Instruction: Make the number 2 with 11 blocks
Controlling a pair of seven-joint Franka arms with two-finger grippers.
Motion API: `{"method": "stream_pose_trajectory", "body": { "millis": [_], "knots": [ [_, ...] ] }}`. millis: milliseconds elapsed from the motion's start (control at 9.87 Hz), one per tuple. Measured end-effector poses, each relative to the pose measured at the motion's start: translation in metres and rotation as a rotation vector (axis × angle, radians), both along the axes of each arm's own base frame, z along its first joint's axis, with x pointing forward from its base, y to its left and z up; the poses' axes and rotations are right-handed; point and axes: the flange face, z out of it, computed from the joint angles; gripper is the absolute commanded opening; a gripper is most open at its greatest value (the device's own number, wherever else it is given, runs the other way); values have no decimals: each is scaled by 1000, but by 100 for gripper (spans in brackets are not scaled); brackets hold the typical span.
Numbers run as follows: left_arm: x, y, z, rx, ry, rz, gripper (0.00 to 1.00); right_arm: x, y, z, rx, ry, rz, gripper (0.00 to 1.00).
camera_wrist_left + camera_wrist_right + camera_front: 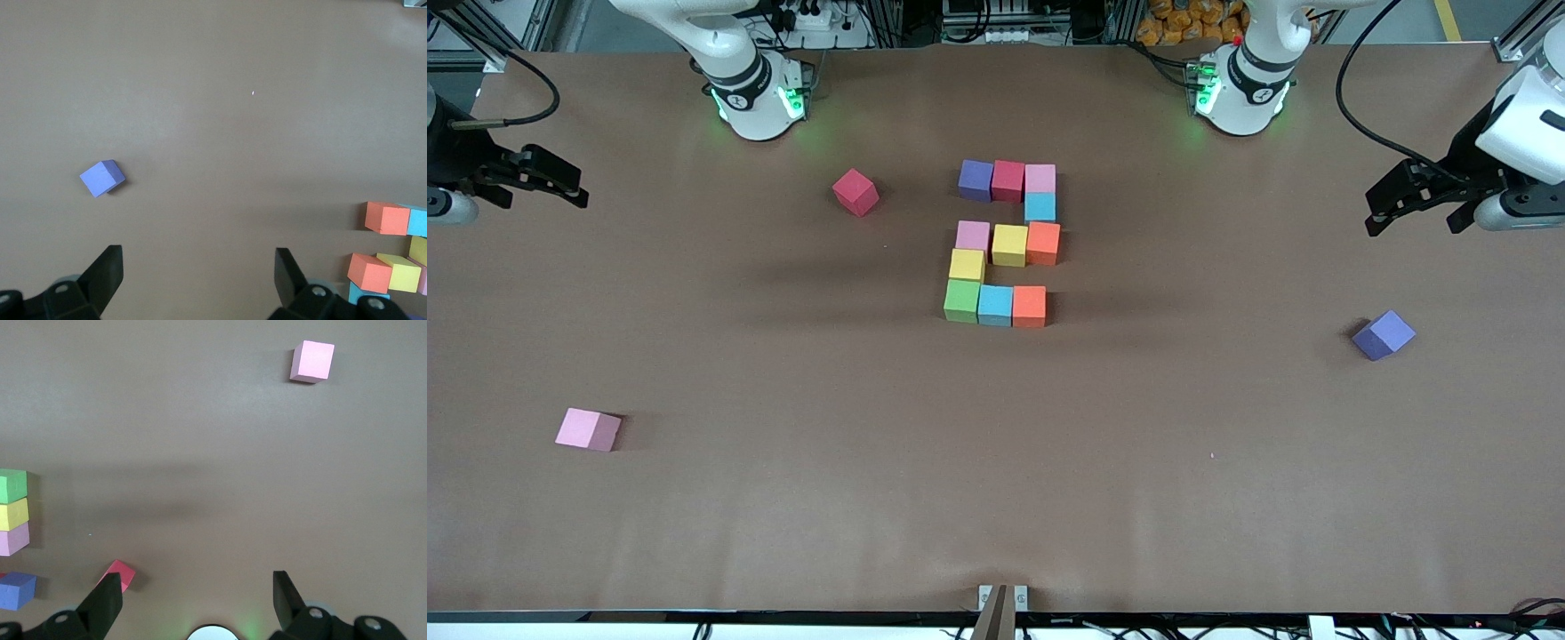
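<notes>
With eleven blocks already reading as a 2, the left gripper and right gripper, both spread empty at the table's ends, well clear of the figure, best wait without nudging it.

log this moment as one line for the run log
figure: eleven blocks joined in a 2 | spares: red, pink, purple | left gripper open, waiting | right gripper open, waiting

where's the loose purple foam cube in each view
Front view: the loose purple foam cube lies alone on the brown table toward the left arm's end.
Left wrist view: the same cube, above the open left gripper.
Right wrist view: not in it.
Shared landmark: the orange foam cube closing the figure's nearest row.
</notes>
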Motion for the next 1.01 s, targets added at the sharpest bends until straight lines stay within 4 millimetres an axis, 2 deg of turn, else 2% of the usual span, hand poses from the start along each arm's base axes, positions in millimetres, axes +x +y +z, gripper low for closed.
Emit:
{"method": "stream_pose_trajectory", "body": {
  "millis": [1013],
  "knots": [
    [-4,-1,-4,9,38,-48,100,0,0,0,-1,3,-8,100]
  ]
}}
